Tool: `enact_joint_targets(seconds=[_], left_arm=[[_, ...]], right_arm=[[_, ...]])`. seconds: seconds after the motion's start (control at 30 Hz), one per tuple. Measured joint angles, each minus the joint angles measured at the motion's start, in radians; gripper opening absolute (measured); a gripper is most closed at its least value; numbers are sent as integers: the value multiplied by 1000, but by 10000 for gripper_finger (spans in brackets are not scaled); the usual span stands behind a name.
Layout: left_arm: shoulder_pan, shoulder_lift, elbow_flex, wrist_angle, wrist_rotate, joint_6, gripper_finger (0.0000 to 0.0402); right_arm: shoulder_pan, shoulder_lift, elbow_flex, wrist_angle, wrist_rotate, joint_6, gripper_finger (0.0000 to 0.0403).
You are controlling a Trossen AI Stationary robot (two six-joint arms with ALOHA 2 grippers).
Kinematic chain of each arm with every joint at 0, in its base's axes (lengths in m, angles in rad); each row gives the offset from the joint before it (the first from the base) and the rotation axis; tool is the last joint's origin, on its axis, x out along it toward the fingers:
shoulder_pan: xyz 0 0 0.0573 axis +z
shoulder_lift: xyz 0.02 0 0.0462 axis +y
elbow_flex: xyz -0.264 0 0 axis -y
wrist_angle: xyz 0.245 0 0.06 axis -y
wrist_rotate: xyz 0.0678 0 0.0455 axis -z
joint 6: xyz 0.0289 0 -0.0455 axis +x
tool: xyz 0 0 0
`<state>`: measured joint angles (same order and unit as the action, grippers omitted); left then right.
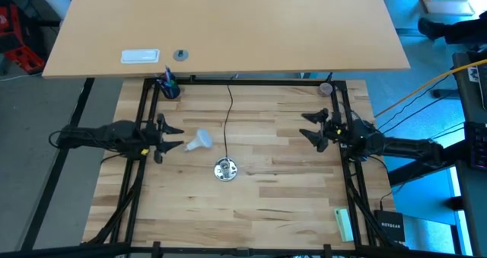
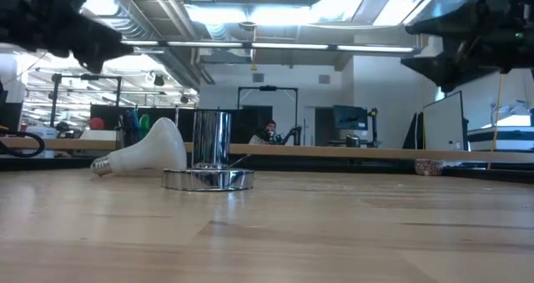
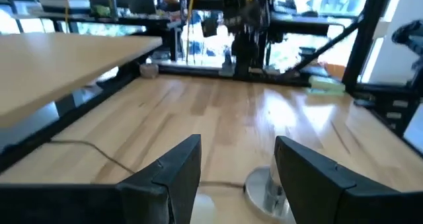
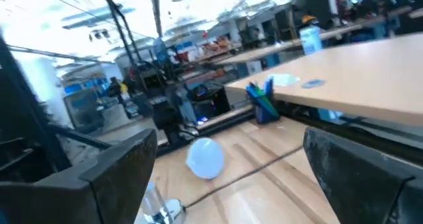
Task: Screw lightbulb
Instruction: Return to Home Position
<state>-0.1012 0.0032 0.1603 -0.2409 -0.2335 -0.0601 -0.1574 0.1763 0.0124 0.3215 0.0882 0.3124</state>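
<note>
The white lightbulb (image 1: 200, 141) lies on its side on the wooden table, left of centre, its narrow neck toward my left gripper; it also shows in the low view (image 2: 146, 150) and the right wrist view (image 4: 205, 158). The silver socket (image 1: 225, 169) stands upright on its round base on the table, with a thin black cord (image 1: 228, 113) running to the far edge. My left gripper (image 1: 176, 136) is open, above the table just left of the bulb's neck, touching nothing. My right gripper (image 1: 310, 127) is open and empty at the right side.
A raised tan board (image 1: 228, 26) spans the far side, bearing a white block (image 1: 141, 56) and a small round piece (image 1: 180, 55). A blue cup of pens (image 1: 168, 85) stands at the far left corner. A green item (image 1: 345, 224) lies near right. Black frame rails border the table.
</note>
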Motion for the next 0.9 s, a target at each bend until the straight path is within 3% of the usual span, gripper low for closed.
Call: enact_joint_targets(seconds=[0.27, 0.37, 0.47, 0.67, 0.9], left_arm=[[0, 1, -102, 185, -7, 26, 182], [2, 1, -125, 246, -5, 18, 182], [15, 1, -151, 328, 20, 19, 182], [58, 1, -150, 275, 157, 11, 182], [124, 1, -150, 262, 164, -1, 182]], right_arm=[[0, -175, 0, -253, 16, -3, 380], [0, -174, 0, -272, 27, -21, 380], [0, -175, 1, -271, -29, -53, 380], [0, -174, 0, -268, -70, -81, 380], [0, -172, 1, -307, -83, -75, 380]])
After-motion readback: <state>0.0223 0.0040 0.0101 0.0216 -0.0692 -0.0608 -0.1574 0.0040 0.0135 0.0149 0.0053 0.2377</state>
